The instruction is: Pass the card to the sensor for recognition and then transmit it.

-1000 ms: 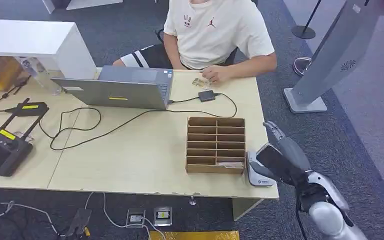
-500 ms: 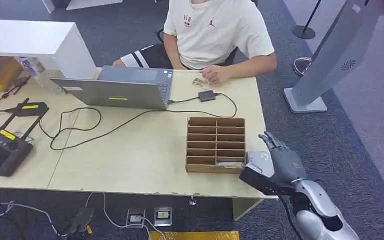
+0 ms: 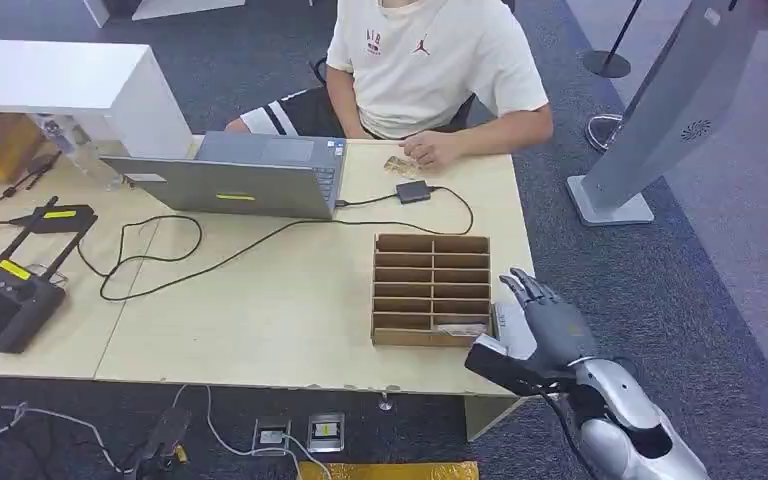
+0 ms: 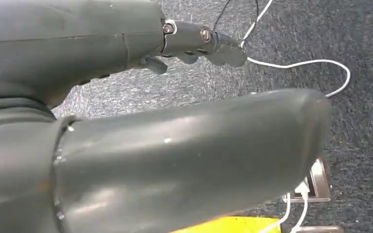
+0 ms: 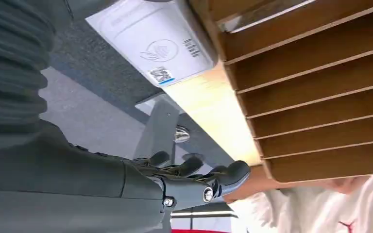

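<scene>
My right hand (image 3: 548, 328) hangs over the table's near right corner and holds nothing, its fingers open. The hand is low over the white card sensor (image 3: 506, 320), which it partly hides. In the right wrist view the sensor (image 5: 150, 43) sits right beside the cardboard slot organizer (image 5: 311, 97), with my dark fingers (image 5: 194, 177) stretched past it. My left hand (image 4: 126, 121) hangs over the carpet with its fingers spread and nothing in it.
The slot organizer (image 3: 431, 290) holds a card in its nearest slot (image 3: 457, 327). A person (image 3: 425, 70) sits across the table with a hand by a small black box (image 3: 412, 191). A laptop (image 3: 235, 180), cables and a black controller (image 3: 5, 295) lie to the left.
My right hand has come down, empty, low over the sensor at the table's corner.
</scene>
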Tool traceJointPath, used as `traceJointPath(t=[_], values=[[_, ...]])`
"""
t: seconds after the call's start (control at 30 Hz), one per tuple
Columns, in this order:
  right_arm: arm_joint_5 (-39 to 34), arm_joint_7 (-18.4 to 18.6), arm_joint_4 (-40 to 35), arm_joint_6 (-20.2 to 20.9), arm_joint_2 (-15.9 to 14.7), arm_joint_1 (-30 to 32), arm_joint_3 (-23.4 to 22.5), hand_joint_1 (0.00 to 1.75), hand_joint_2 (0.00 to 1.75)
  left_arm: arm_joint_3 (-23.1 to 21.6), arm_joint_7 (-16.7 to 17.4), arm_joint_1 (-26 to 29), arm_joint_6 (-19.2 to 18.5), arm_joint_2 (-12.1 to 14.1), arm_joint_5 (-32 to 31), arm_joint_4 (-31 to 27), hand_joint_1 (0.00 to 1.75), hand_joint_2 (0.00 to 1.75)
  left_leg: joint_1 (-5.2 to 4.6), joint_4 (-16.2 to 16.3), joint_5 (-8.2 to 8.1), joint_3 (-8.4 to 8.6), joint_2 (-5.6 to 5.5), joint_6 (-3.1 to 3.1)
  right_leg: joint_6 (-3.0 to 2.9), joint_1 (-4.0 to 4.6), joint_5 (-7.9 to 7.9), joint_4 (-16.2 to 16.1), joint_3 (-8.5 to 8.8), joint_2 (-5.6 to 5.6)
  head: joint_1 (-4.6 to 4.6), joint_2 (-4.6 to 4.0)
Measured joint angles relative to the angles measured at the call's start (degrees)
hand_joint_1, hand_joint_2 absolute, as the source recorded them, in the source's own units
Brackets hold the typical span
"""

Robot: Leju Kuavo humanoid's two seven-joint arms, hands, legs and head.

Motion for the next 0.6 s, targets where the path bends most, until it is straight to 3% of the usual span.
traceJointPath(t=[0.1, 0.27, 0.6], values=[[0.00, -0.76, 0.44, 0.26, 0.83, -0.85, 0.48, 0.00, 1.75, 0.00, 0.00, -0.20, 0.00, 0.00, -0.22, -0.26, 0.00, 0.00, 0.00, 0.00, 0.00, 0.00, 0.00, 0.00, 0.00, 0.00, 0.00, 0.00, 0.00, -0.01, -0.02, 0.00], [-0.02, -2.60, 1.55, 0.29, 2.34, -1.81, 1.09, 0.00, 1.75, 0.00, -2.76, 0.07, 0.83, -0.20, -0.09, -0.42, 0.00, 0.00, 0.00, 0.00, 0.00, -0.01, 0.00, 0.00, 0.00, 0.00, 0.00, 0.00, 0.01, -0.01, 0.00, 0.00], [-0.85, -3.63, 2.97, 0.44, 3.76, -2.35, 2.10, 0.00, 1.75, -0.02, -2.86, 0.07, 0.66, -0.63, -0.33, -0.42, 0.00, 0.00, 0.00, 0.00, 0.00, -0.01, 0.00, 0.00, 0.00, 0.00, 0.00, 0.00, 0.00, -0.02, -0.02, 0.00]])
